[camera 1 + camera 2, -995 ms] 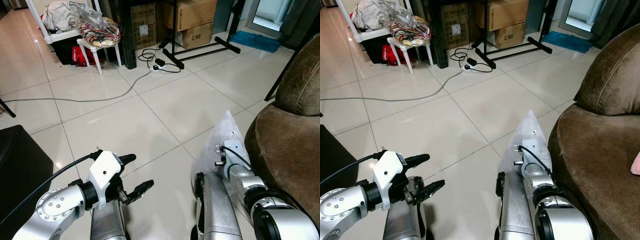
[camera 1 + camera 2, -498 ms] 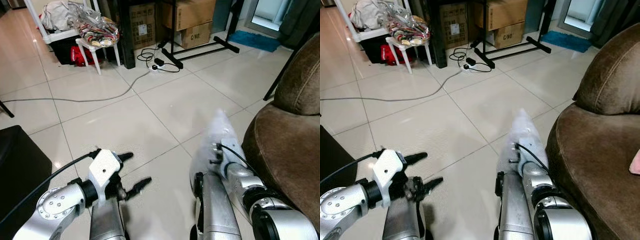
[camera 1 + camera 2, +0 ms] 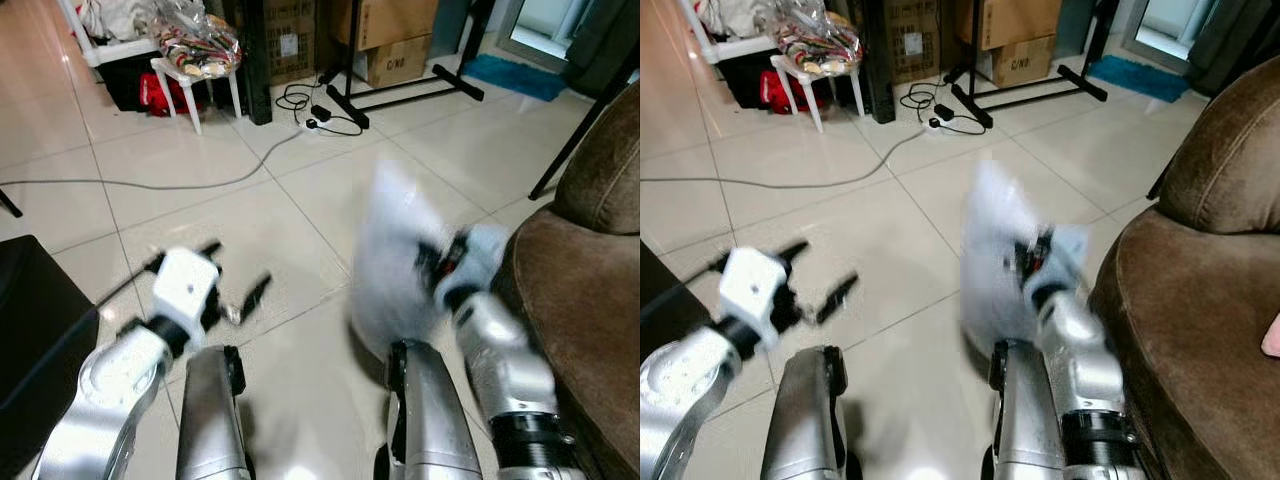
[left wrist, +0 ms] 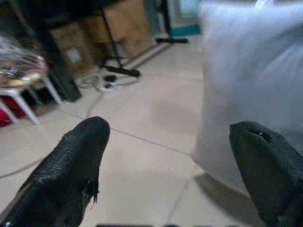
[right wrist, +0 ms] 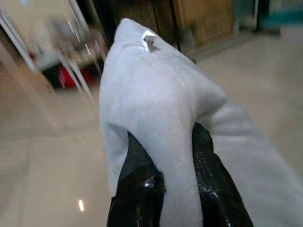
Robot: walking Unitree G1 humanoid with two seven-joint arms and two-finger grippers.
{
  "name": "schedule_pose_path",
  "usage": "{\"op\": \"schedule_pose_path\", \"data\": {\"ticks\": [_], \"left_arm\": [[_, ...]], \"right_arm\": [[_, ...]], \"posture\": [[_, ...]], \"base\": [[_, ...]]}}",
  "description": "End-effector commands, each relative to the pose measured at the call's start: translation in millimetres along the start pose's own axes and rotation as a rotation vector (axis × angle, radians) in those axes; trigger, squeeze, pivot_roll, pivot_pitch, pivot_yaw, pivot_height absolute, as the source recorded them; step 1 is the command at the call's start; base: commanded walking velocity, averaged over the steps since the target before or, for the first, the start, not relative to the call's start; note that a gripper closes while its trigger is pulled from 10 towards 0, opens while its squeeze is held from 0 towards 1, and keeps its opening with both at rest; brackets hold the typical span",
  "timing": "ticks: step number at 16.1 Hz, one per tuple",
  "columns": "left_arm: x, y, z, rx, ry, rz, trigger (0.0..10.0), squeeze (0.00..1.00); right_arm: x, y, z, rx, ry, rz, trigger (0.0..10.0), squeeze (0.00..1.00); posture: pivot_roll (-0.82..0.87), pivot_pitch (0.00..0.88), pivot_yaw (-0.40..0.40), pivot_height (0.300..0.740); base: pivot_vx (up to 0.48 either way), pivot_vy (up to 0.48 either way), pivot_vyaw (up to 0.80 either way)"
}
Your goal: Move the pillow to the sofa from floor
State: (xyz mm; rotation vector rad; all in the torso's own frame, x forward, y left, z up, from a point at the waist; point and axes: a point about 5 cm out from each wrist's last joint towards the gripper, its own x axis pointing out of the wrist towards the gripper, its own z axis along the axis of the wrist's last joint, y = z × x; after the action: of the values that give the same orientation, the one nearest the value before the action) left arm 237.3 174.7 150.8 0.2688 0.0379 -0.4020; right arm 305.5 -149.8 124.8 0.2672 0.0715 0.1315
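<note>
A lived-in home's living room: brown sofa (image 3: 600, 300) just beside the right gripper (image 5: 175, 165), glossy tiled floor (image 3: 300, 200), cardboard boxes (image 3: 395, 40) and laundry-piled white stool (image 3: 195, 65) well beyond.

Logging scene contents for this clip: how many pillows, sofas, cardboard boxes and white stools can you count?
pillow: 1, pinched in the right gripper
sofa: 1
cardboard boxes: 3
white stool: 1
Total: 6
</note>
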Motion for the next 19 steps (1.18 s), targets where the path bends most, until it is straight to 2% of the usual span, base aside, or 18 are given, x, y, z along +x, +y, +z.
{"op": "schedule_pose_path", "data": {"ticks": [1, 2, 3, 4, 5, 7, 10, 19], "left_arm": [[1.2, 5.2, 4.7, 0.017, -0.020, 0.050, 10.0, 0.00], [5.7, 7.9, 10.0, 0.027, -0.041, 0.089, 10.0, 0.00], [11.3, 10.7, 16.1, 0.032, -0.067, 0.123, 10.0, 0.00], [17.8, 13.2, 21.9, 0.032, -0.097, 0.149, 10.0, 0.00], [23.2, 14.6, 25.8, 0.033, -0.115, 0.171, 10.0, 0.00], [26.5, 14.3, 30.3, 0.041, -0.147, 0.196, 10.0, 0.00], [26.6, 14.8, 27.0, 0.052, -0.137, 0.226, 10.0, 0.00], [25.2, 14.6, 22.4, 0.066, -0.124, 0.251, 10.0, 0.00]], "right_arm": [[-3.7, 9.2, 22.4, 0.016, -0.091, 0.035, 0.0, 0.00], [-8.5, 14.3, 35.5, 0.014, -0.138, 0.054, 0.0, 0.00], [-13.0, 18.6, 49.0, 0.021, -0.180, 0.079, 10.0, 0.00], [-16.1, 22.2, 55.9, -0.005, -0.202, 0.124, 10.0, 0.00], [-17.6, 21.0, 57.0, -0.067, -0.189, 0.102, 10.0, 0.00], [-18.8, 19.9, 57.7, -0.062, -0.189, 0.071, 10.0, 0.00], [-18.5, 25.4, 56.8, -0.045, -0.147, 0.082, 10.0, 0.00], [-13.0, 25.5, 55.0, -0.012, -0.106, 0.079, 10.0, 0.00]], "posture": [[-0.08, 0.000, -0.003, 0.440], [-0.09, 0.000, 0.009, 0.440], [-0.10, 0.000, 0.014, 0.440], [-0.10, 0.000, 0.019, 0.440], [-0.11, 0.000, 0.025, 0.440], [-0.11, 0.000, 0.028, 0.450], [-0.10, 0.000, 0.015, 0.485], [-0.08, 0.000, -0.008, 0.575]], "base": [[0.000, 0.000, 0.00], [0.000, 0.000, 0.00], [0.000, 0.000, 0.00], [0.000, 0.000, 0.00], [0.000, 0.000, 0.00], [0.000, 0.000, 0.00], [0.000, 0.000, 0.00], [0.000, 0.000, 0.00]]}}
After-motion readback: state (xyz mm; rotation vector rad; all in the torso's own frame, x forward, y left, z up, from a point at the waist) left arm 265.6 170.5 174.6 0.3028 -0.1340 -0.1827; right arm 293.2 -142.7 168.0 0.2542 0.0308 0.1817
